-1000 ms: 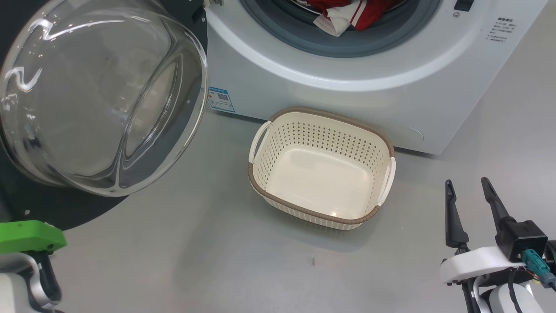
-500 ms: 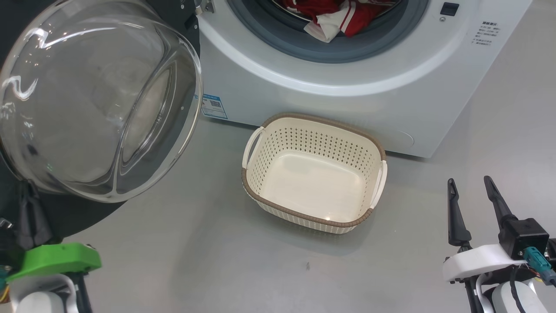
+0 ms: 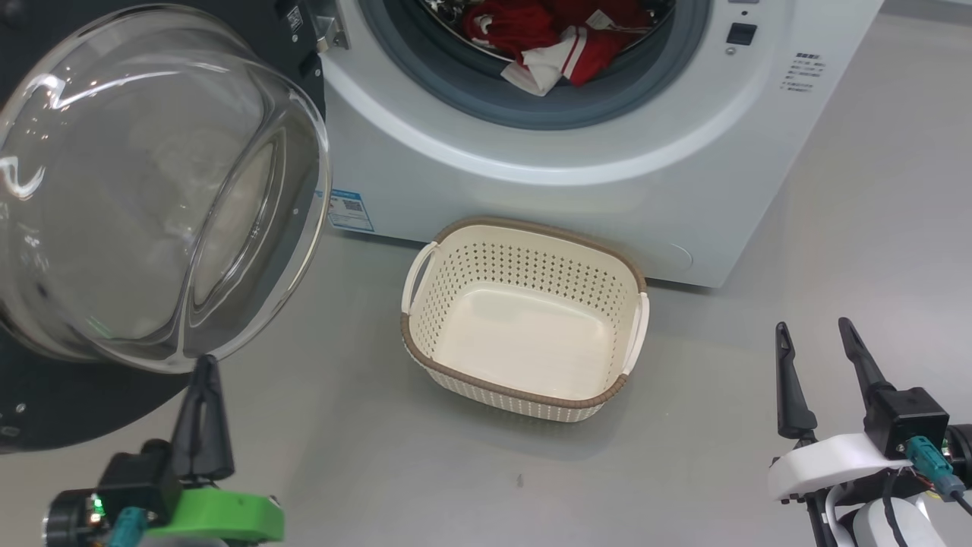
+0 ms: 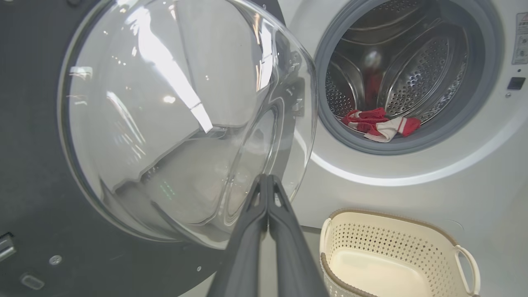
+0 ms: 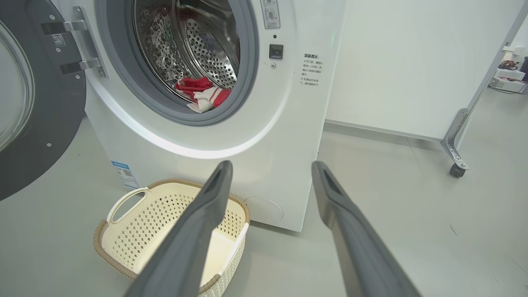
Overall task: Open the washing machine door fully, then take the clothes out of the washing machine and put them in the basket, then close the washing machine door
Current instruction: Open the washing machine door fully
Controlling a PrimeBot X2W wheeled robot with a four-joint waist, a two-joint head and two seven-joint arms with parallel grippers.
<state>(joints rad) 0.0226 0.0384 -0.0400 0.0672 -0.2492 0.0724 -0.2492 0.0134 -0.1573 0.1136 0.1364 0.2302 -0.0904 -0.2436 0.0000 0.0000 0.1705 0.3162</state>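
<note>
The washing machine door (image 3: 144, 197) stands swung wide open at the left, its glass bowl (image 4: 177, 119) bulging outward. Red and white clothes (image 3: 562, 42) lie at the front of the steel drum (image 4: 412, 78) of the white washing machine (image 3: 577, 167). The cream basket (image 3: 524, 315) sits on the floor before the machine, with nothing in it. My left gripper (image 3: 203, 365) is shut, fingers pressed together just below the door's glass, holding nothing. My right gripper (image 3: 814, 328) stands open at the lower right, clear of the basket.
Grey floor (image 3: 364, 456) spreads around the basket. In the right wrist view a white wall panel (image 5: 412, 62) stands to the right of the machine, with a castor wheel (image 5: 456, 170) at its foot.
The head camera has tilted up, showing more of the drum. My left gripper has moved further into view, fingers shut below the door glass. The right gripper stays put.
</note>
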